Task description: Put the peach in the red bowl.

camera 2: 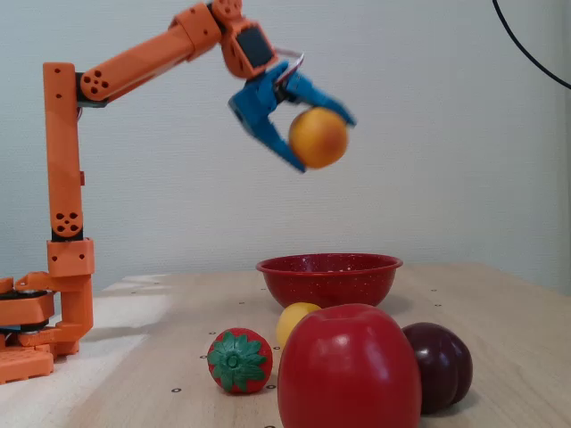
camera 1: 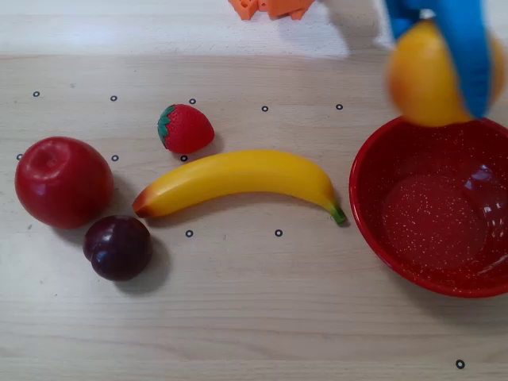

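Observation:
My blue gripper point(camera 2: 314, 143) is shut on the yellow-orange peach point(camera 2: 318, 137) and holds it high in the air above the red bowl point(camera 2: 328, 277). In the overhead view the peach point(camera 1: 425, 75) appears blurred at the top right, over the far rim of the red speckled bowl point(camera 1: 373, 171), with a blue finger point(camera 1: 470, 48) across it. The bowl holds nothing.
A red apple point(camera 1: 62, 181), a dark purple plum point(camera 1: 118, 248), a strawberry point(camera 1: 185, 128) and a banana point(camera 1: 242, 178) lie on the wooden table left of the bowl. The orange arm base point(camera 2: 40, 330) stands at the left in the fixed view.

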Tool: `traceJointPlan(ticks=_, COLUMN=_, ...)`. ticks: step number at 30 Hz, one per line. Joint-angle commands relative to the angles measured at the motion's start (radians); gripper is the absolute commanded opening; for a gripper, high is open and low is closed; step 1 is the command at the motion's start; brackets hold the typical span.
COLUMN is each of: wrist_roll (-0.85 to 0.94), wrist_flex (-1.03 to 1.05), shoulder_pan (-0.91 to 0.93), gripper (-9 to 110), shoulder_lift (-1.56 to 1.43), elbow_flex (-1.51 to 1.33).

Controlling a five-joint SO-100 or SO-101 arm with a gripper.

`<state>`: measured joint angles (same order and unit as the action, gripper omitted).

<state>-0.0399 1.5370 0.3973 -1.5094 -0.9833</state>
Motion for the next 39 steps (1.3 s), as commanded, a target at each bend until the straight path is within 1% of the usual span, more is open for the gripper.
traceJointPlan(ticks=1, wrist_roll=-0.02, wrist_flex=-0.051, shoulder_pan=0.078, gripper=0, shoulder_lift=-0.1, elbow_flex=0.011)
traceJointPlan(ticks=6, wrist_roll=-0.091, wrist_flex=-0.137, shoulder_pan=0.114, gripper=0, shoulder_lift=0.009, elbow_flex=-0.072)
traceJointPlan(ticks=14, wrist_roll=-0.236, wrist_flex=-0.308, shoulder_pan=0.064, gripper=0, shoulder_lift=0.209, elbow_flex=-0.11)
traceJointPlan(ticks=15, wrist_roll=-0.242, wrist_flex=-0.328, shoulder_pan=0.058, gripper=4, shoulder_lift=0.224, elbow_flex=-0.117)
traceJointPlan(ticks=17, wrist_roll=-0.252, wrist_flex=-0.353, shoulder_pan=0.048, gripper=20, shoulder_lift=0.242, elbow_flex=-0.129)
traceJointPlan(ticks=23, wrist_roll=-0.261, wrist_flex=-0.391, shoulder_pan=0.032, gripper=45, shoulder_lift=0.258, elbow_flex=-0.163)
traceJointPlan(ticks=25, wrist_roll=-0.258, wrist_flex=-0.405, shoulder_pan=0.025, gripper=49, shoulder_lift=0.256, elbow_flex=-0.169)
traceJointPlan(ticks=29, wrist_roll=-0.256, wrist_flex=-0.396, shoulder_pan=0.018, gripper=52, shoulder_lift=0.253, elbow_flex=-0.167)
traceJointPlan(ticks=31, wrist_roll=-0.244, wrist_flex=-0.393, shoulder_pan=0.015, gripper=50, shoulder_lift=0.242, elbow_flex=-0.158)
traceJointPlan(ticks=32, wrist_roll=-0.236, wrist_flex=-0.393, shoulder_pan=0.014, gripper=44, shoulder_lift=0.233, elbow_flex=-0.146)
traceJointPlan(ticks=34, wrist_roll=-0.221, wrist_flex=-0.387, shoulder_pan=0.011, gripper=26, shoulder_lift=0.202, elbow_flex=-0.12)
traceJointPlan(ticks=37, wrist_roll=-0.218, wrist_flex=-0.356, shoulder_pan=-0.009, gripper=6, shoulder_lift=0.132, elbow_flex=-0.101)
traceJointPlan(ticks=38, wrist_roll=-0.216, wrist_flex=-0.353, shoulder_pan=-0.018, gripper=0, shoulder_lift=0.101, elbow_flex=-0.112)
traceJointPlan(ticks=39, wrist_roll=-0.215, wrist_flex=-0.35, shoulder_pan=-0.031, gripper=0, shoulder_lift=0.066, elbow_flex=-0.129)
